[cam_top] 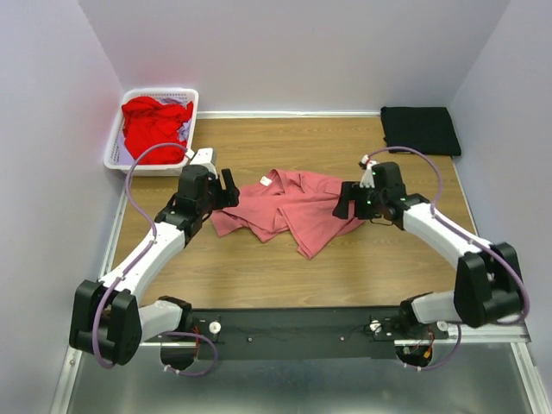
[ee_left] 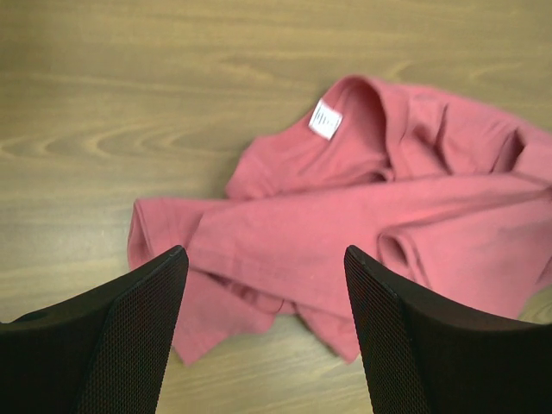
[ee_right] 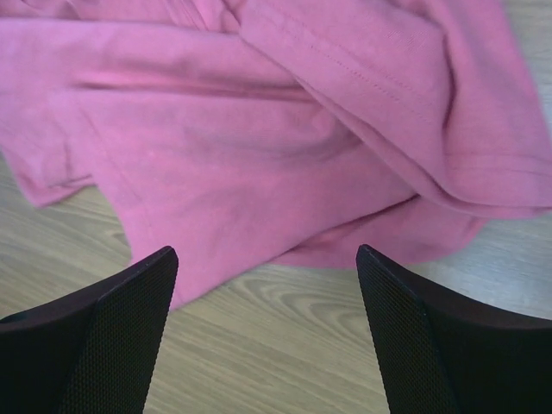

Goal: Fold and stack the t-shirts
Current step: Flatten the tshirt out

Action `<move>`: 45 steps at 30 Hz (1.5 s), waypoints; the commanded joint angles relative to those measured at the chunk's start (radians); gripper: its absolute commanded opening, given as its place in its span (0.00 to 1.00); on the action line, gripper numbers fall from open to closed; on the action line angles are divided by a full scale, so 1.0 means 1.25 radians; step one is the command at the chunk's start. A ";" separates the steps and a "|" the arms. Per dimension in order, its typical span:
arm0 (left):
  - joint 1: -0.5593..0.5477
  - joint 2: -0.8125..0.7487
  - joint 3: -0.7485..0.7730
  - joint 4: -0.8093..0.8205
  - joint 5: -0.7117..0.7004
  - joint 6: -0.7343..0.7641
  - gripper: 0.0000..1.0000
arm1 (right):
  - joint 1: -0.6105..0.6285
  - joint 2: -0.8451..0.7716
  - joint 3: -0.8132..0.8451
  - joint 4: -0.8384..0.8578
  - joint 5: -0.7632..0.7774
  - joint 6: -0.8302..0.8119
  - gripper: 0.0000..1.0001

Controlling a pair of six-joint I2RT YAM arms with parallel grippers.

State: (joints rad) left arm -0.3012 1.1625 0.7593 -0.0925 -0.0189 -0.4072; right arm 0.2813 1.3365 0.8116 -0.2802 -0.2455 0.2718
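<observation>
Pink shirt (cam_top: 293, 207) lies crumpled on the table (cam_top: 259, 276), seen from above, left gripper (cam_top: 229, 191) and right gripper (cam_top: 345, 201) at its two sides; red shirt (cam_top: 153, 121) fills the basket (cam_top: 116, 157), black shirt (cam_top: 420, 129) lies folded far right. Left wrist: fingers (ee_left: 129, 328) wide apart, empty, above the pink shirt's edge. Right wrist: fingers (ee_right: 112, 336) equally wide, holding nothing, above its hem.
</observation>
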 commanded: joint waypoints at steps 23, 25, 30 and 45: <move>0.000 0.190 0.101 0.003 0.038 0.075 0.81 | 0.164 0.188 -0.040 -0.045 0.291 0.095 0.58; -0.003 0.217 0.126 -0.005 0.058 0.091 0.80 | 0.144 0.151 -0.074 -0.046 0.286 0.130 0.48; -0.016 0.274 0.167 -0.024 0.091 0.109 0.80 | 0.100 0.141 -0.092 -0.081 0.285 0.173 0.37; -0.017 0.208 0.101 -0.055 0.037 0.083 0.80 | -0.296 0.156 -0.020 -0.032 0.112 0.214 0.40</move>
State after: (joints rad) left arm -0.3183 1.4803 0.9092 -0.1322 0.0689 -0.3031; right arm -0.0559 1.4879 0.7376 -0.2974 -0.0658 0.5526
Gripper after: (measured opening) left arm 0.806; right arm 0.375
